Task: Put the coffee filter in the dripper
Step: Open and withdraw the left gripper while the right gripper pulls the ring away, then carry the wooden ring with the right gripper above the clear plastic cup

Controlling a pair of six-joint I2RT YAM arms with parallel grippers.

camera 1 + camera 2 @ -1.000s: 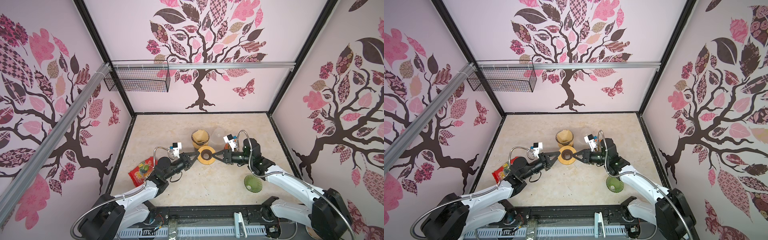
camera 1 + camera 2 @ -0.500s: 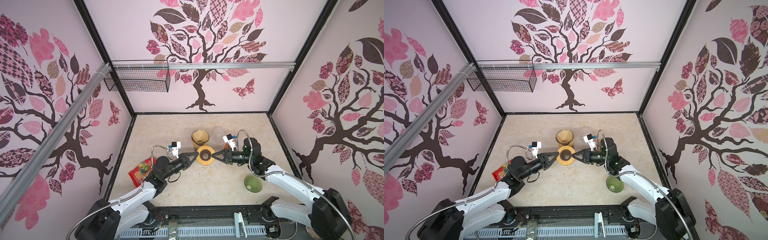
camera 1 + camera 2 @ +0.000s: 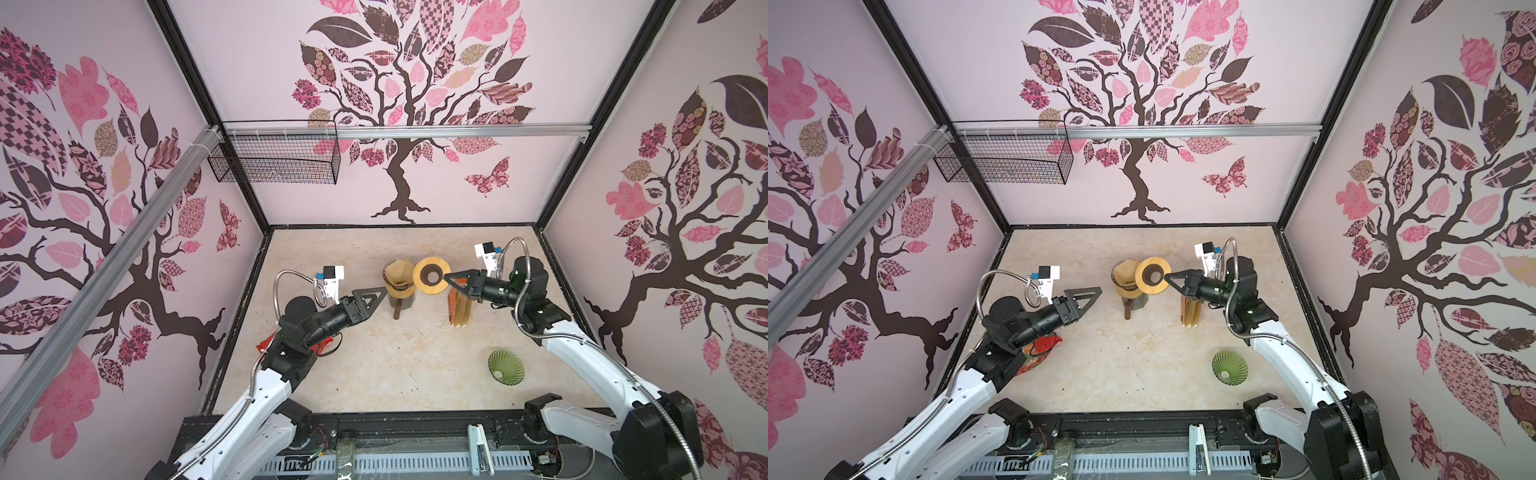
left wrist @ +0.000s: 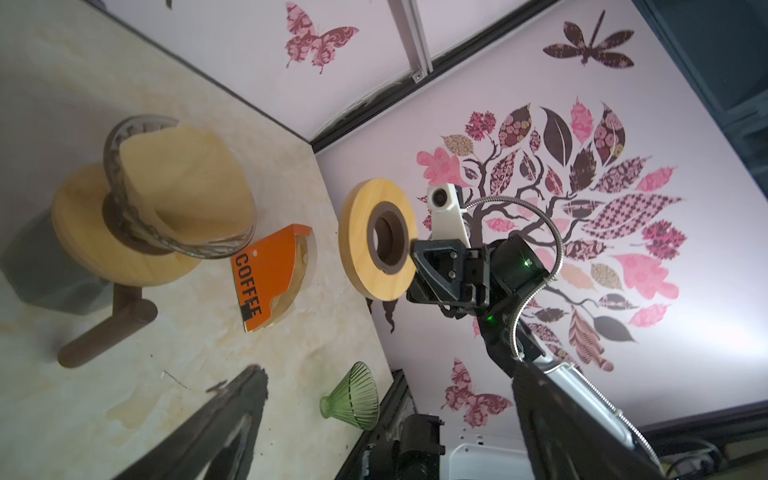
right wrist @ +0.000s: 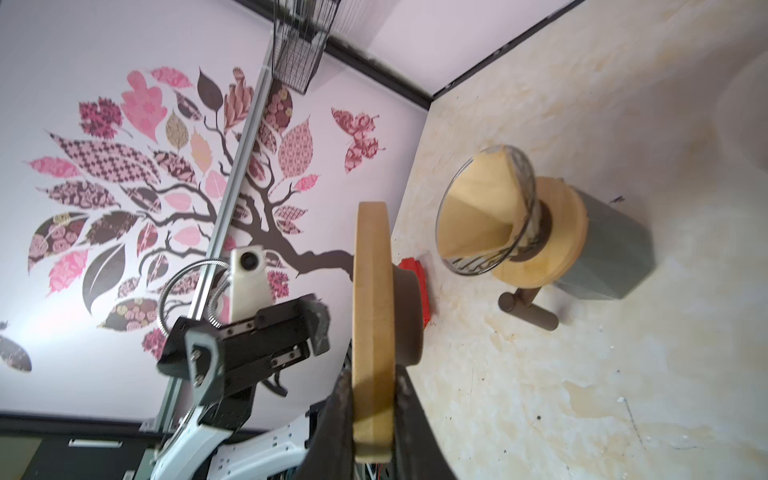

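Note:
A brown paper coffee filter (image 3: 396, 272) (image 3: 1124, 275) sits inside the clear glass dripper (image 4: 120, 195), near the middle of the floor in both top views. The dripper stands on a wooden base over a grey block (image 5: 606, 249). My right gripper (image 3: 449, 279) (image 5: 372, 415) is shut on the edge of a wooden ring (image 3: 432, 276) (image 4: 361, 237) with a dark collar, held upright in the air just right of the dripper. My left gripper (image 3: 383, 291) (image 3: 1097, 293) is open and holds nothing, just left of the dripper. Both of its fingers (image 4: 224, 424) show in the left wrist view.
An orange box marked COFFEE (image 4: 266, 274) (image 3: 459, 309) stands right of the dripper, below the ring. A green ribbed glass cone (image 3: 505, 368) lies near the front right. A red packet (image 3: 1042, 347) lies under the left arm. A brown rod (image 4: 104, 328) sticks out beside the grey block.
My left gripper let go of the wooden ring, opened wide and drew back to the left. The right gripper kept the ring and carried it a little back and to the right.

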